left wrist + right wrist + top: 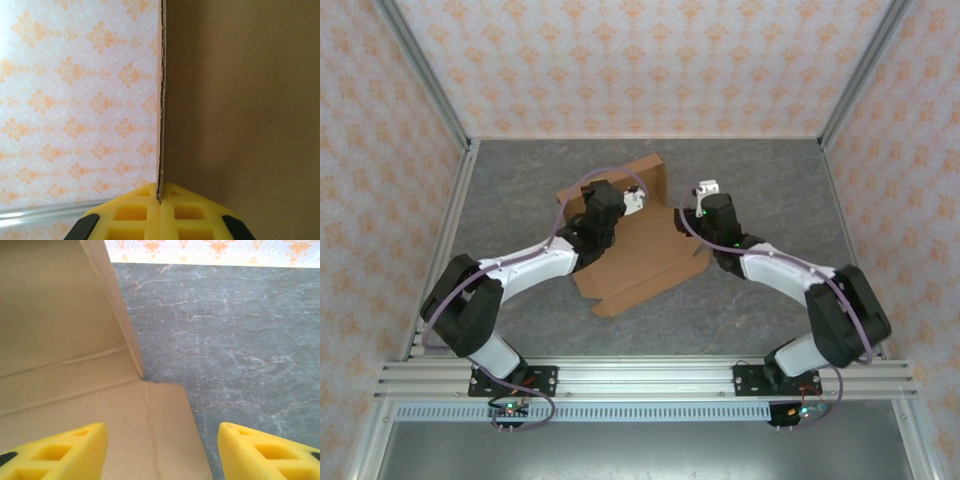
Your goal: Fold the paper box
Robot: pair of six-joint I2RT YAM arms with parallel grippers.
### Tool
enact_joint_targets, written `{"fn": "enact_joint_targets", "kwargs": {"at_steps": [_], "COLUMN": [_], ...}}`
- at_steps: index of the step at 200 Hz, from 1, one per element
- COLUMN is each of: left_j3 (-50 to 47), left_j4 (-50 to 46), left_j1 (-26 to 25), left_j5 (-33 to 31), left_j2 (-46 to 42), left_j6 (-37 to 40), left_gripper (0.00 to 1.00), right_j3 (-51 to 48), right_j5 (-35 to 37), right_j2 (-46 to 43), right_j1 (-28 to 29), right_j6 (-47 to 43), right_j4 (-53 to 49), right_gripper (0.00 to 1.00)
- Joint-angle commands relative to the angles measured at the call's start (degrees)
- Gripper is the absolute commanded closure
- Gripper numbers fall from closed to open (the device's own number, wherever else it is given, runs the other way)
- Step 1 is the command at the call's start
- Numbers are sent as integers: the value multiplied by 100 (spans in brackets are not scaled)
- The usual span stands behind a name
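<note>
Top external view shows you the paper box (645,265) in the middle of the grey surface (520,200). It is a brown cardboard sheet lying mostly flat and turned at an angle, with its far panel (648,175) standing up. Your left hand (628,203) sits over the far left part of the box, just beside that raised panel. In the left wrist view this hand (160,197) is pressed together on a thin cardboard edge. Its yellow fingers (130,215) pinch the edge from both sides, with brown cardboard to the right and the patterned wall (75,100) to the left. Your right hand (698,200) is at the right edge of the box. In the right wrist view it (162,450) is spread wide and holds nothing, one finger over flat cardboard and the other over bare surface.
</note>
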Motion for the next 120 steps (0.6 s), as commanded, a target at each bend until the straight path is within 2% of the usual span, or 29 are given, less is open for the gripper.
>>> {"fn": "enact_joint_targets", "kwargs": {"at_steps": [1, 34, 71, 120], "left_j3": [464, 1144, 1723, 1909], "left_j4": [-989, -2333, -3697, -4506], "left_j1": [70, 229, 691, 1298], "left_j5": [-293, -2, 764, 1934], "left_j2": [-305, -577, -870, -946], "left_j6": [-930, -2351, -4272, -5787], "left_gripper": [100, 100, 100, 100], "right_j3": [-140, -14, 250, 470], "right_j5": [39, 48, 1, -123], "right_j2": [-535, -1229, -1626, -2035], "right_j1": [-112, -202, -214, -210], "right_j6": [8, 3, -22, 106], "right_j4": [-777, -1328, -1748, -2082], "right_gripper": [39, 39, 38, 38]}}
